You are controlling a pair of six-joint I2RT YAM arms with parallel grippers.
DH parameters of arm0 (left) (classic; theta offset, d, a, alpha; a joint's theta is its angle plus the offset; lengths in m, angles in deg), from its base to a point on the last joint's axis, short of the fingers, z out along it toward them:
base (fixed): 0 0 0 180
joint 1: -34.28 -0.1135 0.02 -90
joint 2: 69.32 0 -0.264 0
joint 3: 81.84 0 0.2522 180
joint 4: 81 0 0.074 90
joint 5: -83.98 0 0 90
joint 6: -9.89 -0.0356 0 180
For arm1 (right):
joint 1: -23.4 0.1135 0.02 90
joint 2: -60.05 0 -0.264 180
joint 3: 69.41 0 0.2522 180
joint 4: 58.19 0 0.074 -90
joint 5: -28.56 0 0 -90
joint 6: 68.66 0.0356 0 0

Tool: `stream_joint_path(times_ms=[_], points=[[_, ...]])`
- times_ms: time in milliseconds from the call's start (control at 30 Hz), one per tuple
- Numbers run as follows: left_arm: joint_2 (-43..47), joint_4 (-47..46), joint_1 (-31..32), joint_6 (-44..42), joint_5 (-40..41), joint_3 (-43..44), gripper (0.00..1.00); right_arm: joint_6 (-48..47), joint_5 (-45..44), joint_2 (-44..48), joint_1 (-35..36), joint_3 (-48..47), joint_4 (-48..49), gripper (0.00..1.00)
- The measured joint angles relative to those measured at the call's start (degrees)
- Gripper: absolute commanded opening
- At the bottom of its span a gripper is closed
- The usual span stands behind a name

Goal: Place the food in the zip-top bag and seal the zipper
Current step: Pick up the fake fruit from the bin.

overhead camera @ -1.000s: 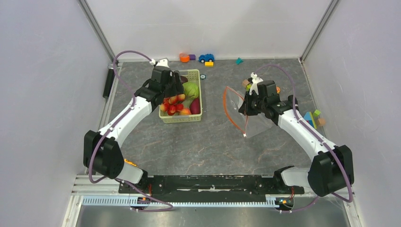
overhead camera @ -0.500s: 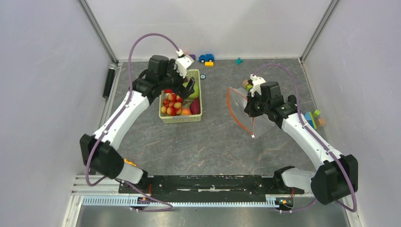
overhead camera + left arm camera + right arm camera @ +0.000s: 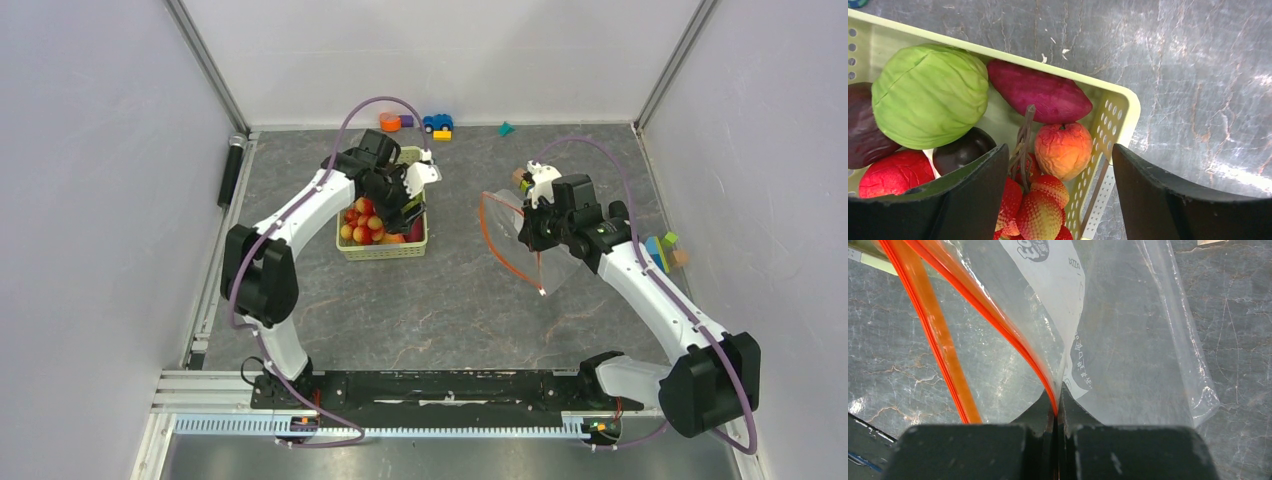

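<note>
The food lies in a pale green basket (image 3: pixel 1108 107): a green cabbage (image 3: pixel 930 95), a purple piece (image 3: pixel 1040 97), a peach-like fruit (image 3: pixel 1064 150) and a bunch of red-and-yellow lychees (image 3: pixel 1035 210). My left gripper (image 3: pixel 1060 150) hangs open over the basket's right end (image 3: pixel 405 205). The lychees and the basket wall sit between its fingers, and one finger is outside the wall. My right gripper (image 3: pixel 1055 412) is shut on the mouth edge of the zip-top bag (image 3: pixel 1128 340), holding it up at mid-right (image 3: pixel 535 235). The orange zipper (image 3: pixel 933 335) curves open.
A toy car (image 3: pixel 435 123) and coloured blocks (image 3: pixel 390 121) sit along the back wall, with a teal piece (image 3: pixel 506 128) near them. More blocks (image 3: pixel 662 250) lie by the right wall. A black cylinder (image 3: pixel 232 172) lies at the left edge.
My left arm has swung from the basket's left side across to its right end, and its jaws still stand wide. The right gripper has shifted slightly right, still holding the bag.
</note>
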Motion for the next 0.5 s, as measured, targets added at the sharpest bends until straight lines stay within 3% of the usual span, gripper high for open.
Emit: stream_joint_path(times_ms=[233,500], points=[[-3.48,0.00,1.53,-1.95,6.03,0.00,0.76,0.04,0.02,0.31,-0.11,0.00,-0.24,0.00],[-6.45,-2.93,1.51,-2.14,11.26,0.00,0.63,0.22,0.02,0.94,-0.24,0.02,-0.28,0.00]])
